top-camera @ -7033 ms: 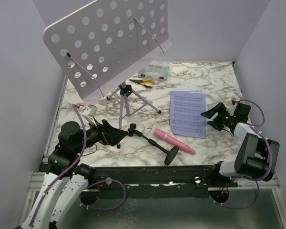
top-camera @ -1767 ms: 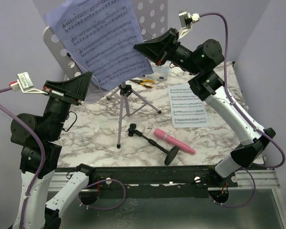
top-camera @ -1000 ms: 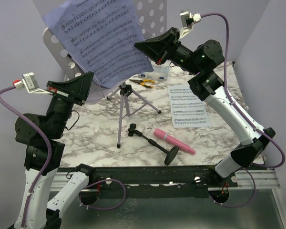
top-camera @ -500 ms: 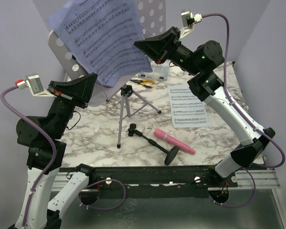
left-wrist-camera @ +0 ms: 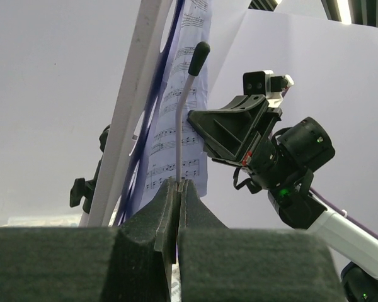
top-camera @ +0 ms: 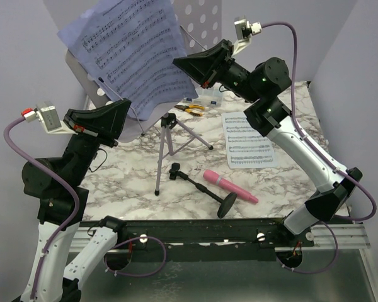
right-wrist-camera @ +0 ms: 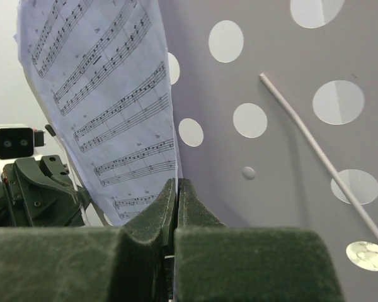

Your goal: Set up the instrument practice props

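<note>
Lavender sheet point(right-wrist-camera: 107, 94) edge in right claw point(right-wrist-camera: 176, 184); left claw point(left-wrist-camera: 178, 184) clamps holder wire point(left-wrist-camera: 186, 100).

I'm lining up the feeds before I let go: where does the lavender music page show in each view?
Top external: lavender page upper left, against the stand.
Left wrist: the page centre, nearly edge-on, beside the holder wire.
Right wrist: the page upper left, its right edge reaching the right gripper.
Shared landmark: the perforated stand plate, in all three.
</note>
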{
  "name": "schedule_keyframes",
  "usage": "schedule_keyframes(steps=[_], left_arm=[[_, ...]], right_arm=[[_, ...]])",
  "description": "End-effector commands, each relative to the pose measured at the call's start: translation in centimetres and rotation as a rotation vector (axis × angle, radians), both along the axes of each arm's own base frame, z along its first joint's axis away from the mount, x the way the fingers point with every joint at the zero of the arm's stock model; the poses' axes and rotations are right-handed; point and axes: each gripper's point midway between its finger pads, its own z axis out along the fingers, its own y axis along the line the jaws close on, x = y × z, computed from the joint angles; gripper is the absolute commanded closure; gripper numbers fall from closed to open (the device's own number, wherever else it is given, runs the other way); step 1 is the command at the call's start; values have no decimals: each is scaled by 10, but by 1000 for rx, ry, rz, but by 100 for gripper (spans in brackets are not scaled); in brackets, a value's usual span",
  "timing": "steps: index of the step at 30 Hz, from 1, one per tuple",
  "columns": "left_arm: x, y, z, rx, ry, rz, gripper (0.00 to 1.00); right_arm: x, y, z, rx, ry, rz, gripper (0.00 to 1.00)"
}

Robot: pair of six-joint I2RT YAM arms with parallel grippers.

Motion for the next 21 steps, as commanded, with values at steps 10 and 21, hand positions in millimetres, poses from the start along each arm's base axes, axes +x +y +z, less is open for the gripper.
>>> schedule_keyframes(steps=[10, 21], left_arm=[[-18, 1, 19, -2, -110, -13, 100], [-22, 1, 21, 8, -122, -17, 100]], right_arm=[[-30, 0, 19, 105, -38, 97, 100], [-33, 14, -4, 57, 2, 183, 100]])
